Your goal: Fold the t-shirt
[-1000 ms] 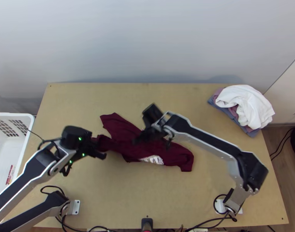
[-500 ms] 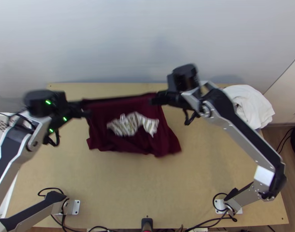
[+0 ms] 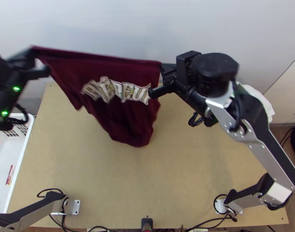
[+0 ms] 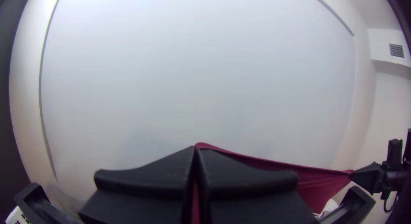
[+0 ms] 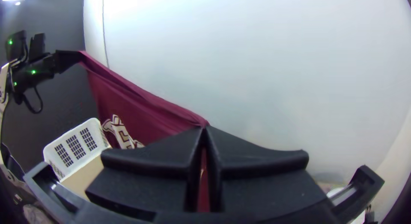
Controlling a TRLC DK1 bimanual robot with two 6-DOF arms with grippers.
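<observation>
My left gripper [image 3: 36, 63], at the upper left of the top view, is shut on one upper corner of the dark red t-shirt [image 3: 122, 114]. The opposite upper corner is held by my right gripper [image 3: 162, 77]. Between them the cloth hangs in the air, its top edge stretched taut, the pale lettering facing the camera and the lower part narrowing in loose folds. In the left wrist view, the fingers of my left gripper [image 4: 196, 153] pinch the red cloth [image 4: 317, 183]. The right wrist view has my right gripper [image 5: 204, 132] closed on the t-shirt [image 5: 132, 106].
A white basket [image 3: 26, 149] stands at the table's left edge. Behind the right arm, at the back right, lies white folded cloth [image 3: 259, 98]. The wooden table [image 3: 147, 185] is bare in front of the hanging shirt, and a pale wall rises behind.
Both grippers have risen and moved toward the back, and spread apart. The t-shirt went from lying bunched on the table to hanging stretched between them, its lettering now largely visible.
</observation>
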